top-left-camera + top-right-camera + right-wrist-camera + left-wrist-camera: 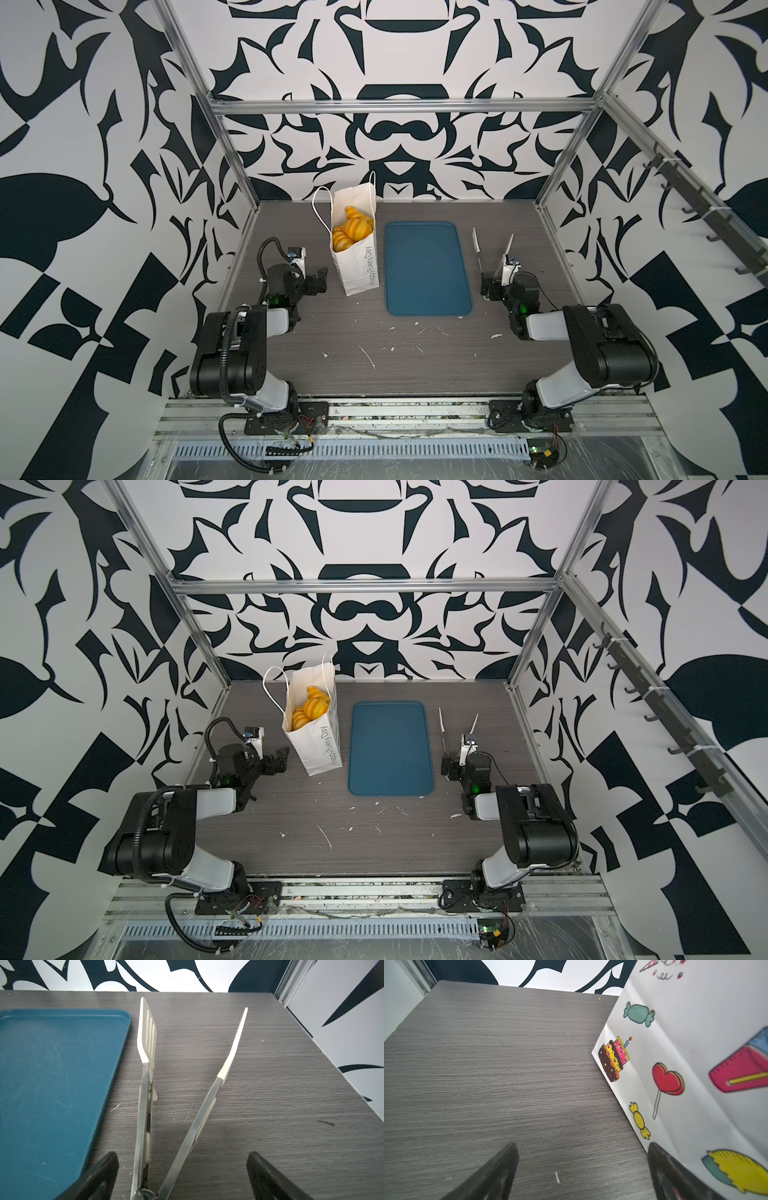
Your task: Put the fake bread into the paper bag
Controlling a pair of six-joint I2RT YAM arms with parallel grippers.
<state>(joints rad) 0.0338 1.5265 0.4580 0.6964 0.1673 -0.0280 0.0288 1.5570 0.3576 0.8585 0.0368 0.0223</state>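
Both top views look steeply down from high behind my arm bases [270, 415], sharing the whole table [374, 353]. My left wrist camera sits low, close beside the paper bag [695, 1043]; my right one faces along the tongs [143, 1095], past the blue tray [52, 1084].

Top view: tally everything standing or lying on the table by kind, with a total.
Paper bag: 1
Blue tray: 1
Tongs: 1
Bread: several pieces piled in the bag, exact count hidden
Total: 3, plus the bread
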